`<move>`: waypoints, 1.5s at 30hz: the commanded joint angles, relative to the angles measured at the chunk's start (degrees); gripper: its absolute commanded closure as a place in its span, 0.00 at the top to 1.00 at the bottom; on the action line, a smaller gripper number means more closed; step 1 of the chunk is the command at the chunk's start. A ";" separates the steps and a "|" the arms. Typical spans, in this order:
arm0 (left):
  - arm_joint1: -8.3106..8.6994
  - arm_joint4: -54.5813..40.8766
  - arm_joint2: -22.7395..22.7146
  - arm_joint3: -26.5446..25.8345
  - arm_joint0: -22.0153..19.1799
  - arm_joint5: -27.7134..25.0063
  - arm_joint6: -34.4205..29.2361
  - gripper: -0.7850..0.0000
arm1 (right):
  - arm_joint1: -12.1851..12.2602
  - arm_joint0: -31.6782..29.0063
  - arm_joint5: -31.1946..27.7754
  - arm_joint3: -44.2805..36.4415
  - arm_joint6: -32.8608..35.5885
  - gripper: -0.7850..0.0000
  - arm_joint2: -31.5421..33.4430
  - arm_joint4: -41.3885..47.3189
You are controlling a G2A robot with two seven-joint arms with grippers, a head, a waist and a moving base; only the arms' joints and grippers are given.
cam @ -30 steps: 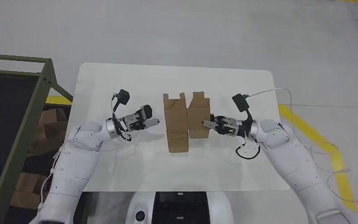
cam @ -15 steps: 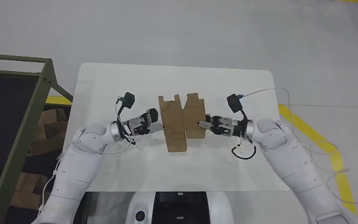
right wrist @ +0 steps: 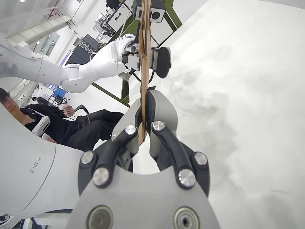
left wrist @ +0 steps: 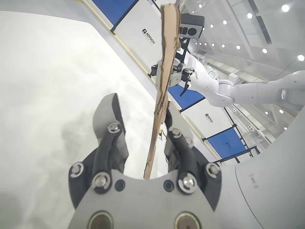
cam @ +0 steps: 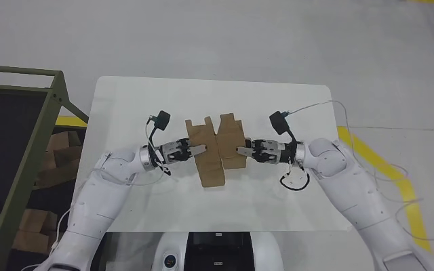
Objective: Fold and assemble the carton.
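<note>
Above the middle of the white table (cam: 135,95), the carton (cam: 211,150) hangs as a flat brown sheet of cardboard between the two grippers, its notched flaps pointing toward the table's far edge. The right gripper (cam: 243,150) has the carton's right edge. In the right wrist view its fingers (right wrist: 155,106) are pressed together on the cardboard (right wrist: 144,48), which runs edge-on straight out from the grip (right wrist: 144,98) toward the other arm.

The left gripper (cam: 186,149) sits at the carton's left edge with its fingers spread. In the left wrist view the sheet (left wrist: 166,60) passes through the gap (left wrist: 140,110), lying against the finger on the ceiling side, while the finger on the table side (left wrist: 112,115) stands clear of it. That edge is straddled, not clamped.

From both wrists the carton looks thin and slightly wavy, roughly level with the tabletop and lifted off it. A green metal frame (cam: 27,115) stands beside the table's left end.
</note>
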 commanded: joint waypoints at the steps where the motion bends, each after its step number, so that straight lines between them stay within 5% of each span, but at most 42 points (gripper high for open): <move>1: 0.09 -0.34 0.21 0.27 -0.24 -0.02 0.04 0.00 | -0.01 0.34 0.41 0.16 0.59 0.00 -0.32 0.81; 12: 0.45 -2.03 1.75 0.89 -0.82 -0.84 1.06 0.00 | -0.12 1.68 -0.17 1.71 1.99 0.00 -1.58 4.95; 13: 0.45 -2.80 1.94 0.92 -0.85 -0.65 1.33 0.00 | -0.13 1.69 -0.38 1.75 2.17 0.07 -1.74 5.43; 14: 0.47 -3.44 2.08 0.96 -0.95 -0.55 1.45 0.00 | -0.12 1.77 -0.51 1.88 2.34 0.34 -1.79 5.82; 15: 0.49 -3.92 2.08 1.09 -1.05 -0.40 1.76 0.00 | -0.10 1.79 -0.45 2.12 2.29 0.78 -1.76 6.24; 16: 0.48 -4.58 2.12 1.17 -1.07 -0.27 2.41 0.00 | -0.08 1.81 -0.42 2.26 2.17 1.00 -1.70 6.47; 32: 0.17 -8.42 2.15 1.36 -1.35 3.68 10.72 0.00 | 0.31 -3.37 -6.07 2.34 -8.26 1.00 1.99 8.22; 45: 0.17 -8.42 2.15 1.36 -1.35 3.68 10.72 0.00 | 0.41 -3.94 -6.07 2.01 -8.78 1.00 2.46 8.19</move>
